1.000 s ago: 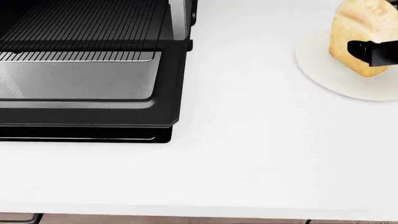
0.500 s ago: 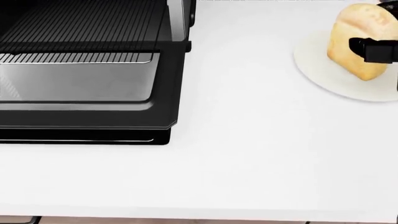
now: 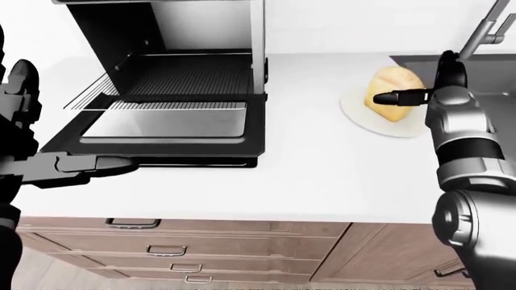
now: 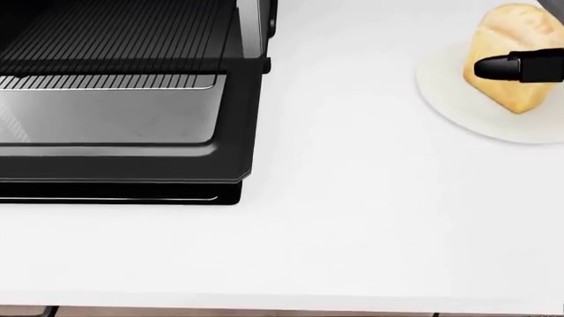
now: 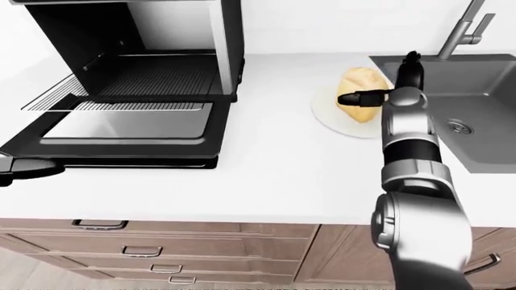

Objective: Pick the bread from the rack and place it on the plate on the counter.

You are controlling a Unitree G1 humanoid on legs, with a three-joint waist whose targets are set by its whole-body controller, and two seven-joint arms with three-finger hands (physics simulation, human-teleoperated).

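The bread stands on the plate, on the counter at the view's right. The right hand has its fingers spread, one finger lying across the loaf without gripping. It is better to lift the hand straight up, so the bread does not tip.

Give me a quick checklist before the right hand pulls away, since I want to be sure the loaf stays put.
1. Bread on the plate: ok, it rests there.
2. Plate fully on the counter: ok.
3. Right hand clear of the bread: cannot tell; one of its fingers lies across the loaf, and contact is unclear.
4. Bread standing steadily: cannot tell; its base is partly hidden.
5. Left hand out of the way: ok, at the left edge of the left-eye view.
6. Oven door away from the plate: ok.
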